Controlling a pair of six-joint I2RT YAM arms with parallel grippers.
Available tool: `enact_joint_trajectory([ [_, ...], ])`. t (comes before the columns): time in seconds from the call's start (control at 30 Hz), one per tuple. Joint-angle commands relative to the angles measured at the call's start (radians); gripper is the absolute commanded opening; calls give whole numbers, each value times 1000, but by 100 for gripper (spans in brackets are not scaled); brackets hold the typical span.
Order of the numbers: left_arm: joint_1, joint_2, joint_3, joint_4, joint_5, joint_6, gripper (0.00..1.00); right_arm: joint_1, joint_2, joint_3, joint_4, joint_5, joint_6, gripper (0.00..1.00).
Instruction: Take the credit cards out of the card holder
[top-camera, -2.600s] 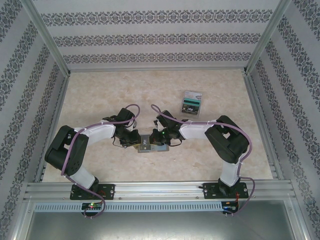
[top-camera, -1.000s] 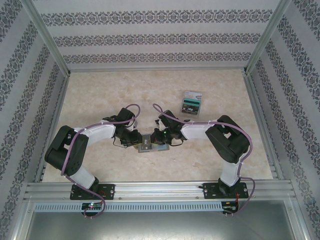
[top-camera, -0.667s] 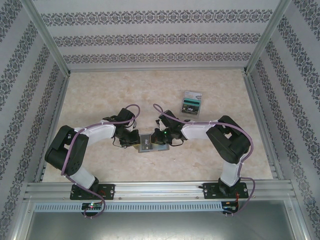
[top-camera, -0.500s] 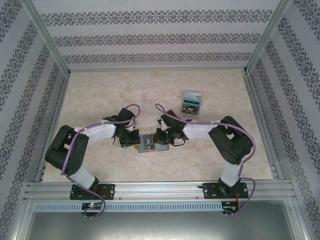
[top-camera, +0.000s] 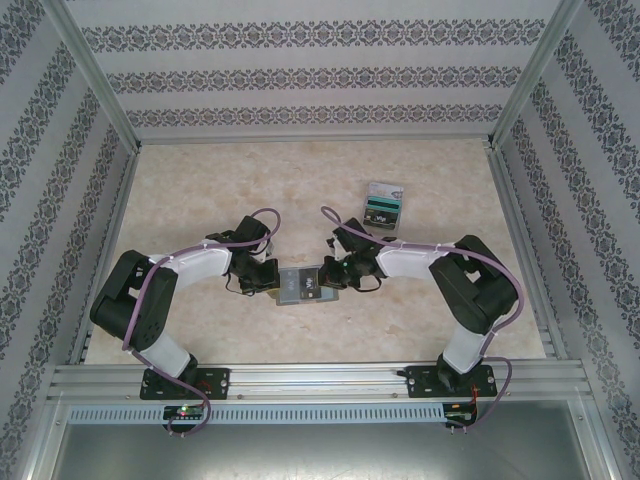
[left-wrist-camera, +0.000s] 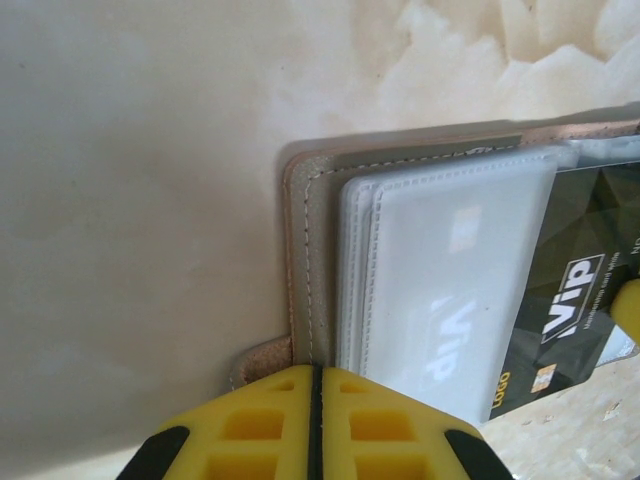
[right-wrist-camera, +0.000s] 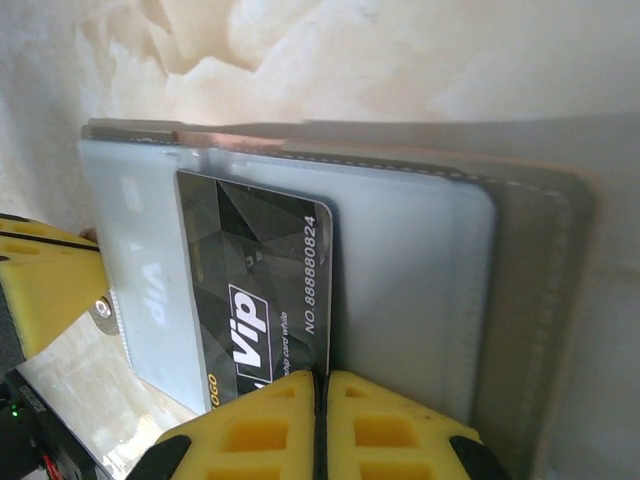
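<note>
So the big change over the last second: the left gripper (left-wrist-camera: 315, 372) has snapped fully shut, and it's pinching the near edge of the card holder (left-wrist-camera: 300, 250) right by the little side tab. Meanwhile the right arm has swung back toward its own side, and the right gripper (right-wrist-camera: 320, 378), also fully closed, has the bottom edge of a black card (right-wrist-camera: 255, 290) in its grip.

In the right wrist view that card sits mostly out of its clear sleeve (right-wrist-camera: 420, 250), with the printed number exposed. Looks to me like a proper hold-and-pull: one side anchors, the other draws the card out.

The card holder (top-camera: 298, 285) lies open and flat about mid-counter (top-camera: 200, 190), a bit toward the near edge, right between the two grippers. The clear case (top-camera: 384, 207) sits well apart, toward the far right, untouched.

My read is the first card is nearly all the way out, not free yet. There's at least one more sleeve with a card under it, so plenty left to do.
</note>
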Motion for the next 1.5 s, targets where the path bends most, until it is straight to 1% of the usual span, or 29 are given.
enact_joint_trajectory([
  [0.0, 4, 28, 3, -71, -45, 14, 4, -36, -49, -30, -80, 16, -55, 0],
  [0.13, 3, 27, 12, -73, -41, 20, 4, -66, -127, -36, -95, -8, -93, 0],
  [0.3, 4, 14, 43, -79, -38, 20, 5, -82, -210, 13, -161, -11, -141, 0],
  [0.4, 3, -8, 79, -93, -32, 17, 7, -90, -246, 62, -234, -1, -192, 0],
  [0.5, 4, -46, 120, -103, -33, 13, 12, -94, -273, 132, -349, 49, -284, 0],
  [0.57, 3, -79, 147, -108, -35, 11, 16, -95, -289, 196, -457, 135, -367, 0],
  [0.63, 5, -109, 175, -110, -41, 13, 22, -97, -310, 244, -523, 217, -451, 0],
  [0.7, 5, -141, 197, -110, -50, 16, 30, -99, -335, 282, -567, 313, -534, 0],
  [0.8, 3, -188, 227, -111, -76, 25, 47, -99, -382, 305, -580, 445, -697, 0],
  [0.87, 4, -218, 245, -111, -95, 35, 63, -100, -405, 310, -574, 527, -825, 0],
  [0.9, 4, -229, 251, -112, -102, 40, 68, -100, -409, 316, -577, 557, -888, 0],
  [1.03, 4, -282, 263, -113, -148, 55, 93, -102, -388, 353, -589, 724, -1122, 0],
  [1.07, 3, -293, 262, -113, -164, 58, 97, -103, -371, 362, -592, 754, -1182, 0],
  [1.1, 3, -300, 263, -112, -179, 60, 100, -103, -351, 370, -592, 780, -1229, 0],
  [1.17, 4, -313, 264, -115, -203, 70, 100, -103, -297, 397, -595, 851, -1316, 0],
  [1.23, 4, -317, 272, -119, -215, 77, 100, -106, -257, 413, -573, 889, -1370, 0],
  [1.47, 5, -337, 279, -137, -257, 99, 100, -114, -126, 445, -495, 925, -1483, 0],
])
